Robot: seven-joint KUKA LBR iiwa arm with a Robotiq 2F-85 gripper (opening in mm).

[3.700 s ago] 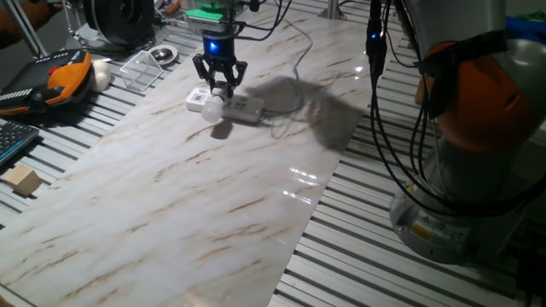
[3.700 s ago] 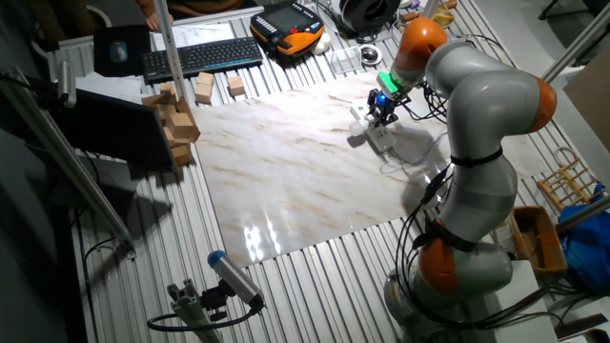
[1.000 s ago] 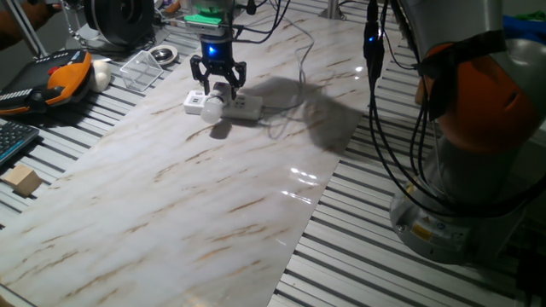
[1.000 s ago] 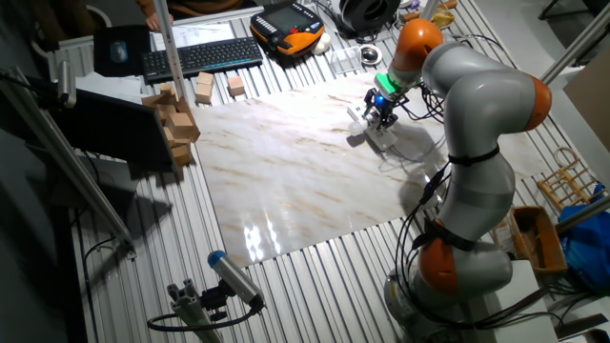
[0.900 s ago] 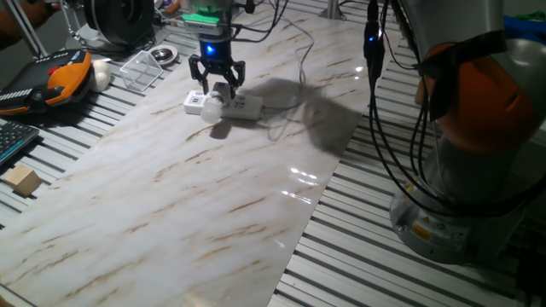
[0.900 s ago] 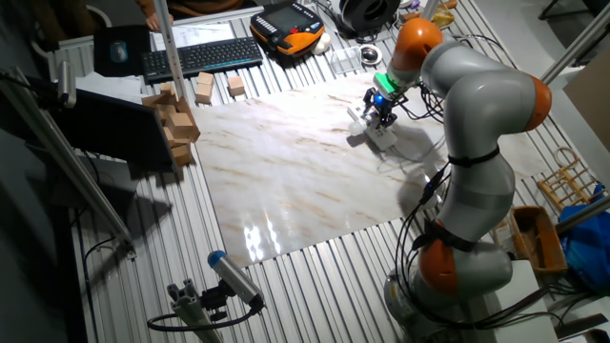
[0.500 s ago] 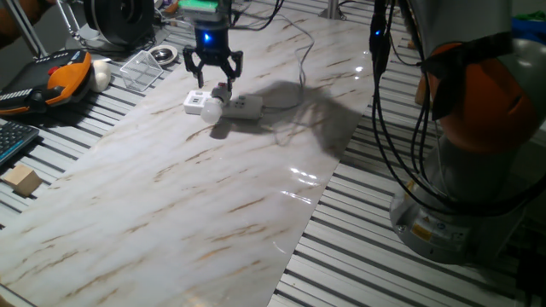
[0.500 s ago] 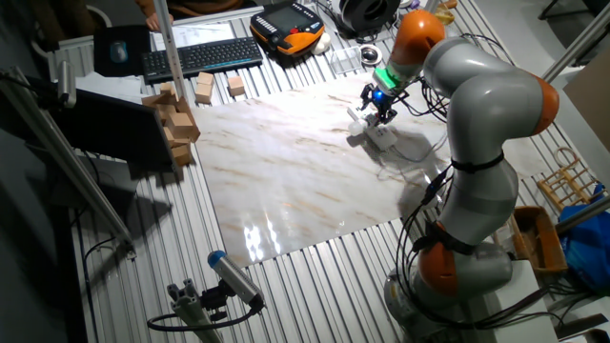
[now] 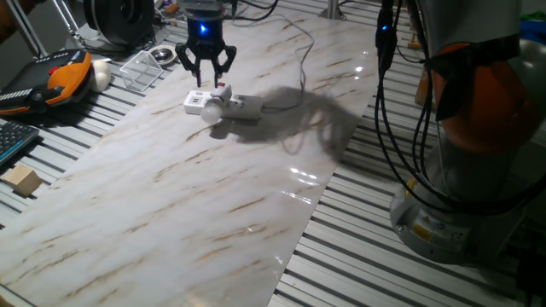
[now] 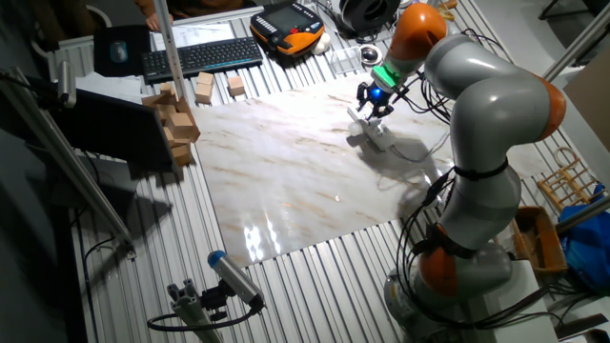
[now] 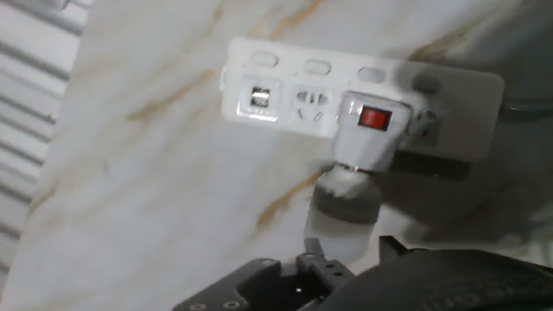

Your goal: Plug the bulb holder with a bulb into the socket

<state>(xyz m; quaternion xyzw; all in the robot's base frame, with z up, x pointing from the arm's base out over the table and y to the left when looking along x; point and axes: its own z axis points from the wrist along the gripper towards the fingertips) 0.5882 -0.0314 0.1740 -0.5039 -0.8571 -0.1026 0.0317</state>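
Hand view shows the small white plastic bulb holder [image 11: 367, 130] with its little red switch standing in an outlet of the long white rectangular socket strip [image 11: 285, 91], which lies flat on the marble-patterned table [image 11: 164, 173]. The rounded frosted white bulb [image 11: 344, 207] sticks out from the holder's end toward the camera, over the table just beside the strip.

From one fixed view, the black two-finger pincer [image 9: 205, 70] hangs above the holder [image 9: 220, 92] and strip [image 9: 235, 106] with its fingers spread apart, touching neither; the bulb [image 9: 210, 112] points toward the table's near side. A white cable [image 9: 294, 64] runs away from the strip's far end. To the left, off the marble sheet, sit a clear plastic box [image 9: 143, 68] and an orange-and-black handheld controller [image 9: 53, 77].
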